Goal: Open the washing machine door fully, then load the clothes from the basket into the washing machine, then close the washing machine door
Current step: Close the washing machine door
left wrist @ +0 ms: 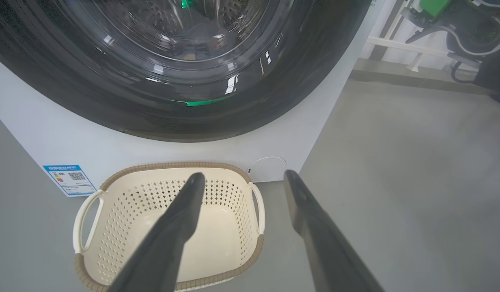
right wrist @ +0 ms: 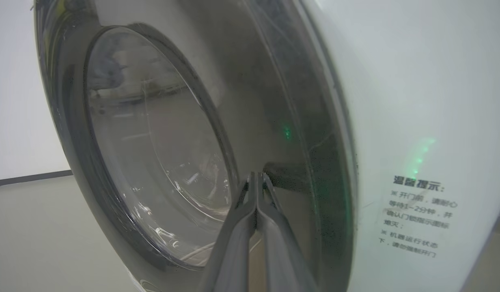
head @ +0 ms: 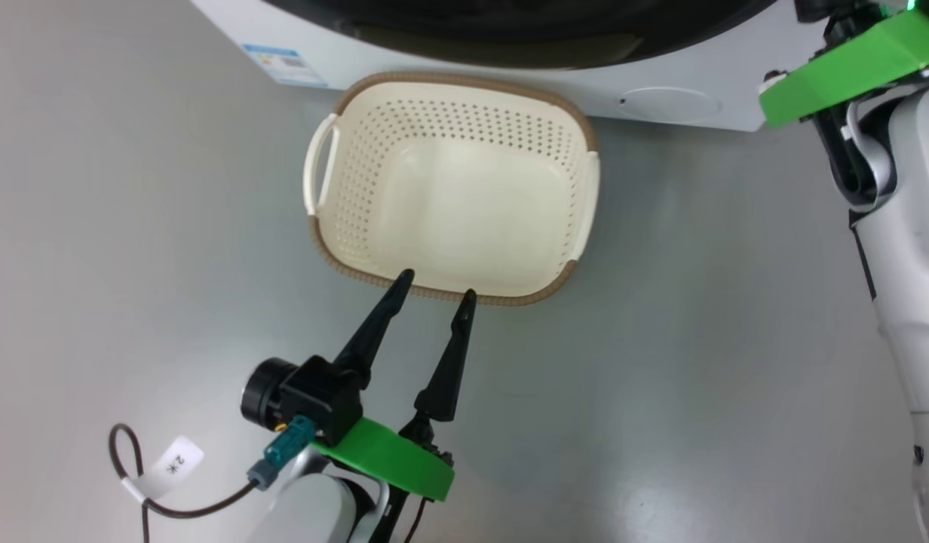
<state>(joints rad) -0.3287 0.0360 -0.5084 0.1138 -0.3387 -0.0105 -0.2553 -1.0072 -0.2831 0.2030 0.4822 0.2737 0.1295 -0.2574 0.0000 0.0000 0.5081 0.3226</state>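
Grey floor; white boxy front-loading washing machine. Left gripper splayed, empty; cream perforated plastic basket, bare, just beyond its tips. Right gripper pinched shut, empty, tips at round black-rimmed glass door: likely the closing push, so press squarely until latched.

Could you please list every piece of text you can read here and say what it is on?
"温馨提示:" heads the notice on the washing machine; the smaller lines below are too blurred.
"2米", as best it reads, on the white cable tag.
Too small to read: the blue label with a QR code, at the machine's lower corner.
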